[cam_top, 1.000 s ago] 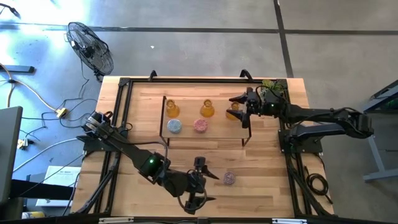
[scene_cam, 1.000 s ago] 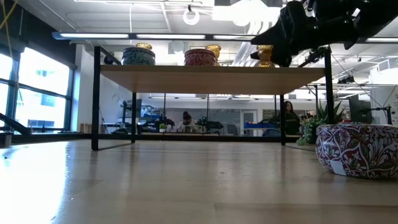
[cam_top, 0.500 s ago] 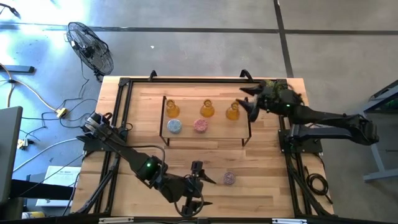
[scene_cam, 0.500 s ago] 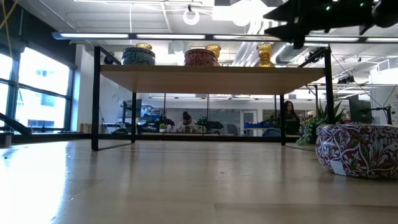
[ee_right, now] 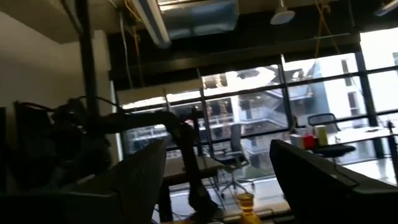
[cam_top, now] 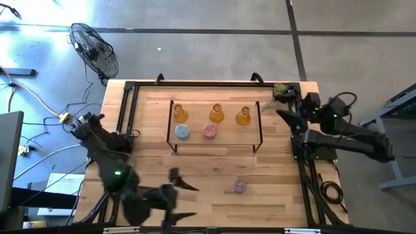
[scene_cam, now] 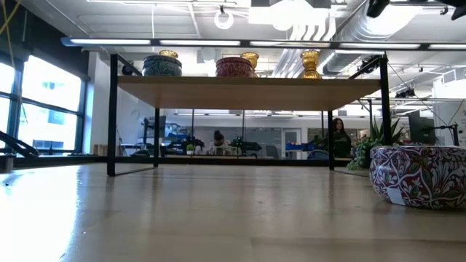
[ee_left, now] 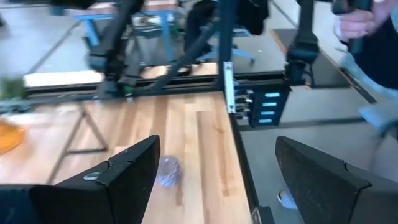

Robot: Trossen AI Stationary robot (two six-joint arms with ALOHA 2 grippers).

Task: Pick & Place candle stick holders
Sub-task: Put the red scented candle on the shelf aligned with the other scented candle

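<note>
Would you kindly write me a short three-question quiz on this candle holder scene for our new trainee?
1. True or false: the purple holder sits on the raised shelf.
2. How many holders are on the shelf? A) three B) five C) six
3. Fill in: the left tool and the right tool are both ____ and hold nothing.

Key:
1. False: it lies on the table, in front of the shelf.
2. B: three amber holders at the back, then the blue holder and the pink holder.
3. open
</note>
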